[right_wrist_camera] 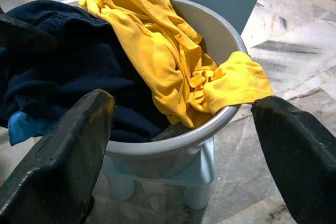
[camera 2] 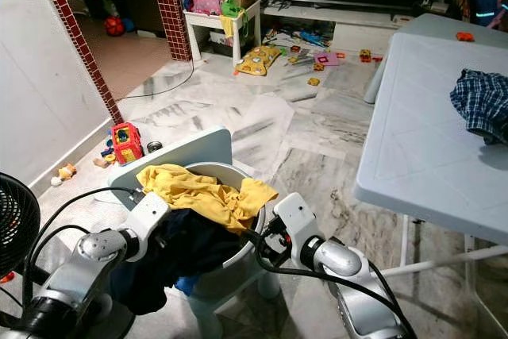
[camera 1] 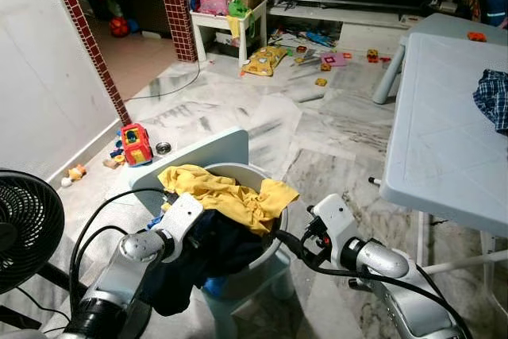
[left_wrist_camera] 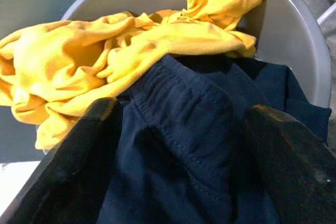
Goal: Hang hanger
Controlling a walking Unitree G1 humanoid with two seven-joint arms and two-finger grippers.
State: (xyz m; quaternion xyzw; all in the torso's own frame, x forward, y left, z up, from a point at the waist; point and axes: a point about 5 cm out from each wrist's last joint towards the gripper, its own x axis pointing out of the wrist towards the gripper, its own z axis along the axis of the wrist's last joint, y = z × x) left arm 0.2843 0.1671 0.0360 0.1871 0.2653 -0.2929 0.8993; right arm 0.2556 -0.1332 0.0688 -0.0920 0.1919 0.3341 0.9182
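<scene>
A grey tub [right_wrist_camera: 223, 35] of laundry sits on a small stool. The left claw [left_wrist_camera: 173, 145], spread wide, straddles the navy garment [left_wrist_camera: 184, 129]; the right claw [right_wrist_camera: 178, 145] hangs wide beside the rim. No hanger can be made out. Best lift the navy piece clear of the yellow shirt [right_wrist_camera: 157, 40].

grey bucket [right_wrist_camera: 220, 40] of clothes between spread end effector fingers [right_wrist_camera: 58, 156]
yellow garment [right_wrist_camera: 168, 51] drapes over the rim; dark navy garment [right_wrist_camera: 68, 72] beside it.
</scene>
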